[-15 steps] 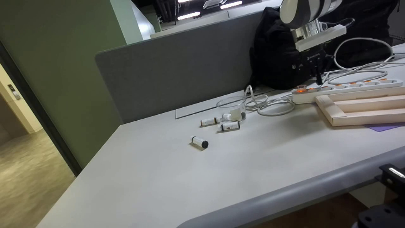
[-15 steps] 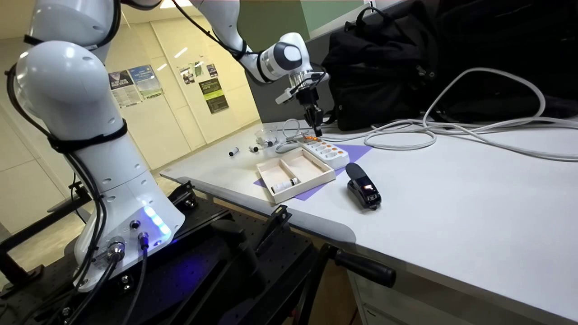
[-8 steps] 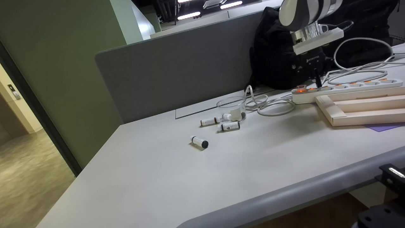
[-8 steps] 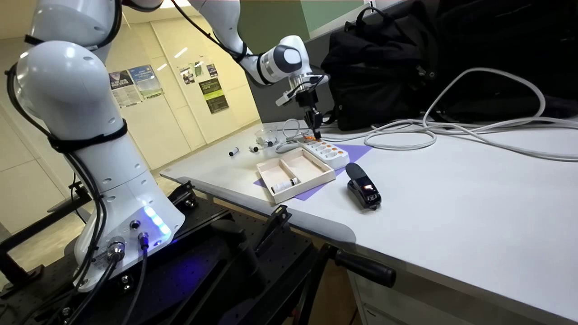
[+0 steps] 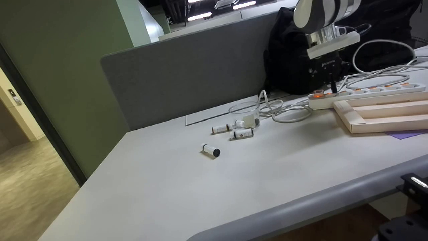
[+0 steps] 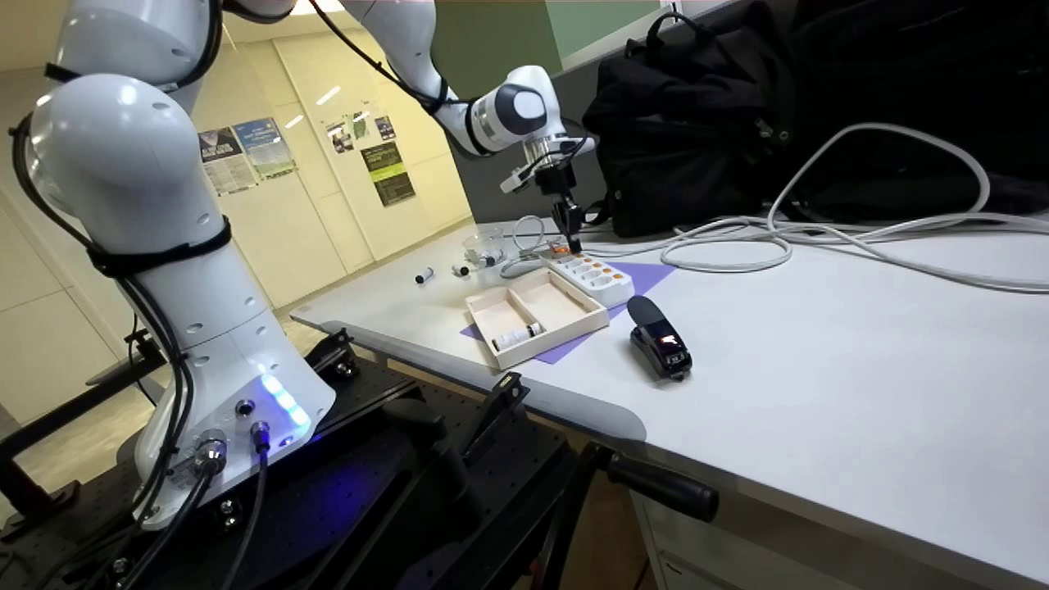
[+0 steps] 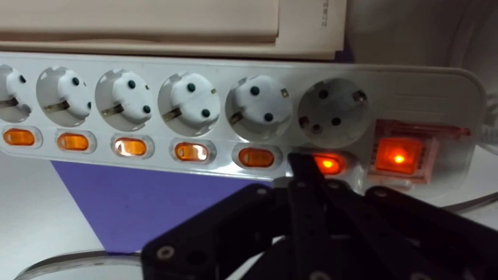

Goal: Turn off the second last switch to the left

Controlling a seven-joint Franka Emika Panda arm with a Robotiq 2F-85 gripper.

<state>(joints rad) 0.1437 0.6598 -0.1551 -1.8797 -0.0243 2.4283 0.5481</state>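
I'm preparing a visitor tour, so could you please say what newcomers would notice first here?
In the wrist view, probably the glowing orange switch, partly behind the gripper, and the larger square lit switch near the right end of the power strip. In an exterior view, the white arm looms at left.

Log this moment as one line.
gripper: shut, at small lit switch | contact: unclear | power strip: beside wooden tray | switch-off: pending

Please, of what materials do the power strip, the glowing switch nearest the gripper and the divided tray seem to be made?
Power strip: probably hard plastic, white, glossy; bright reflections show.
Glowing switch: likely smooth translucent plastic; orange light comes through its face.
Divided tray: wood or cardboard, cannot tell; pale, matt, without highlights.
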